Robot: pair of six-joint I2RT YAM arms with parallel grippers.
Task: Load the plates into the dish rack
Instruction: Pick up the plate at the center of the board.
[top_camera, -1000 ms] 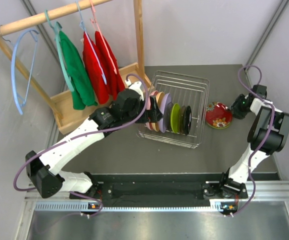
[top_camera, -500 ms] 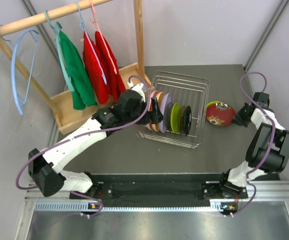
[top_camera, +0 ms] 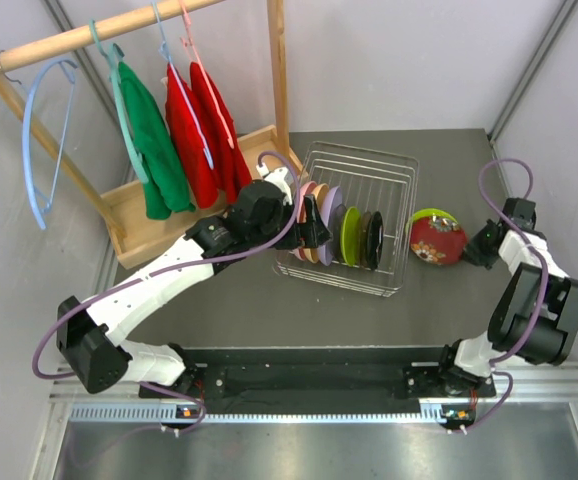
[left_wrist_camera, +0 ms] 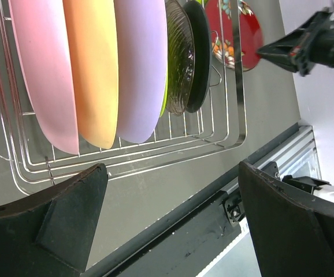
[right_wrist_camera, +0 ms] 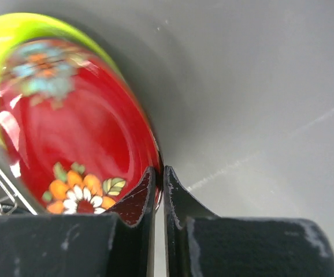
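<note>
The right gripper point(right_wrist_camera: 159, 173), jaws pinched shut on the red plate point(top_camera: 437, 240), holds its rim just right of the dish rack point(top_camera: 394, 175). The plate is tilted with its painted face up, and its far edge blurs in the wrist view. Inside the rack, plates point(left_wrist_camera: 92, 69) stand on edge, partly hidden from above by the wide-open, empty left gripper point(top_camera: 309, 225).

Nine plates point(left_wrist_camera: 141, 63), one dish rack point(top_camera: 397, 200)

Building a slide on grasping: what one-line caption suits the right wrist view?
Right gripper shut on the rim of a tilted red floral plate above a lime-green plate.
</note>
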